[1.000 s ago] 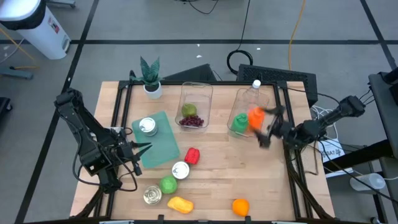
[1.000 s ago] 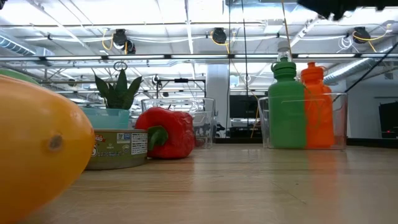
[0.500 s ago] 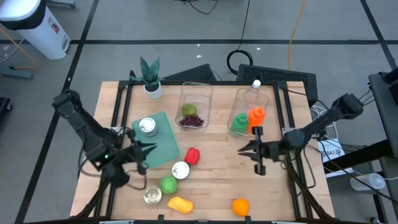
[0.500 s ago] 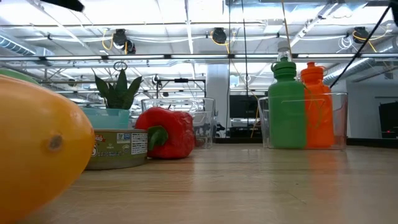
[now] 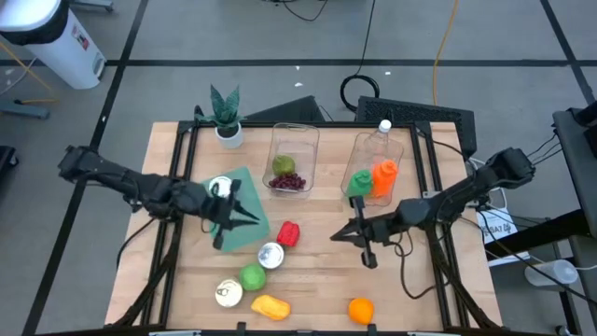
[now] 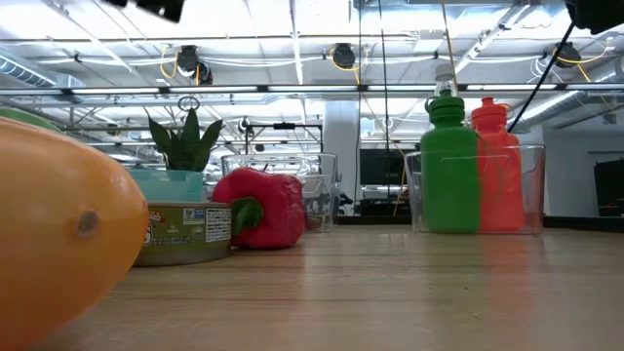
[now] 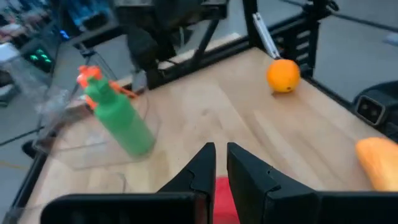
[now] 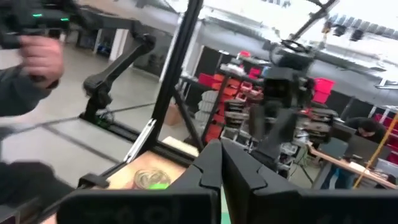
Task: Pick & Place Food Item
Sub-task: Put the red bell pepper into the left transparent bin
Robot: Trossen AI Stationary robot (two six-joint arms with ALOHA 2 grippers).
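Observation:
A red pepper (image 5: 289,233) lies on the wooden table (image 5: 410,289) between my two grippers. It also shows in the low view as the red pepper (image 6: 259,208), next to a can (image 6: 182,232). My left gripper (image 5: 250,217) hovers shut over the right edge of a green mat (image 5: 244,233), pointing right, with the pepper (image 7: 225,196) on the table a little right of its fingertips. My right gripper (image 5: 338,236) hovers shut right of the pepper, pointing left. An orange (image 5: 361,310), a yellow fruit (image 5: 269,305) and a green fruit (image 5: 252,276) rest on the table near its front edge.
A clear bin (image 5: 295,159) at the back holds a green fruit and grapes. A second bin (image 5: 373,173) holds green and orange bottles. Cans stand on the mat (image 5: 221,189) and near the pepper (image 5: 270,254), (image 5: 227,293). A potted plant (image 5: 226,117) is far left. Bare wood lies at the near right.
My left gripper has swung from the table's left edge toward the right, over the green mat toward the red pepper. My right gripper has come away from the bottle bin toward the table's near and left, toward the middle, and has shut.

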